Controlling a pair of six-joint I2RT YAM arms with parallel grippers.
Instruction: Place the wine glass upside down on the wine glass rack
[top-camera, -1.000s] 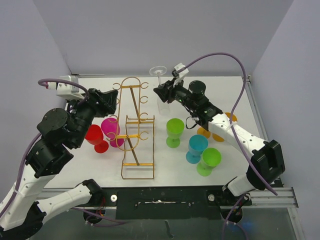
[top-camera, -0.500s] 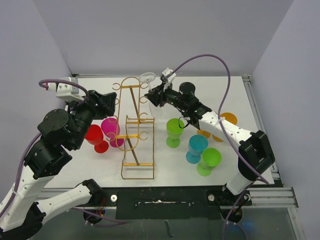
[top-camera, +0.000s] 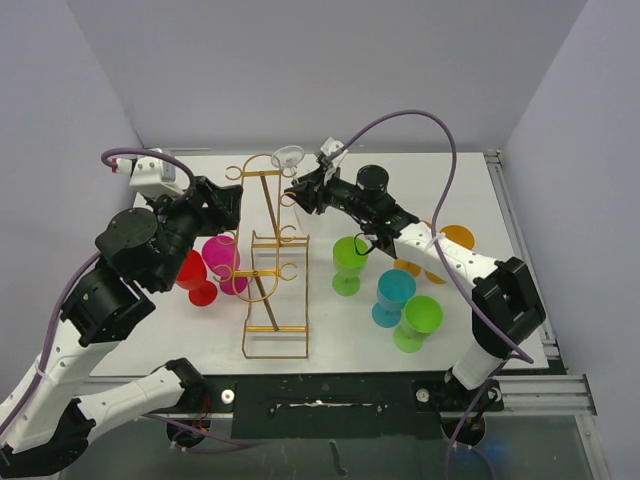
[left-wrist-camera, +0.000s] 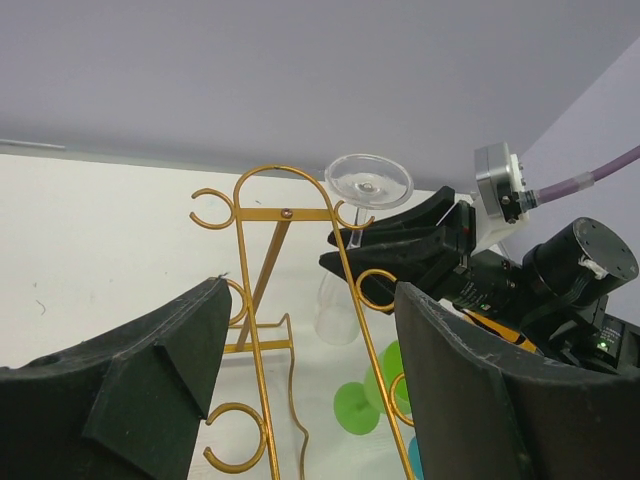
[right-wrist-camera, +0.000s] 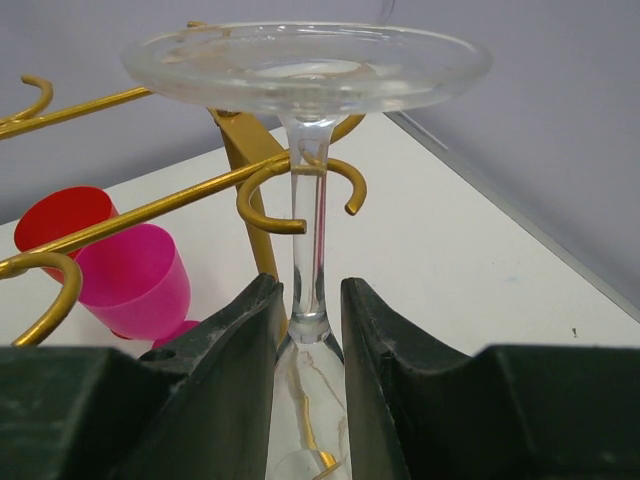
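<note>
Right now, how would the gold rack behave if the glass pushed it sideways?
The wine glass rack is tall, thin wire on a narrow base, so it probably tips or slides easily. Its open frame suggests little weight. The hook at the wine glass stem may flex.

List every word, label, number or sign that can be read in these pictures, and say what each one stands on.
None: no readable text shows on the rack, the glass, the cups or the right pincer.
</note>
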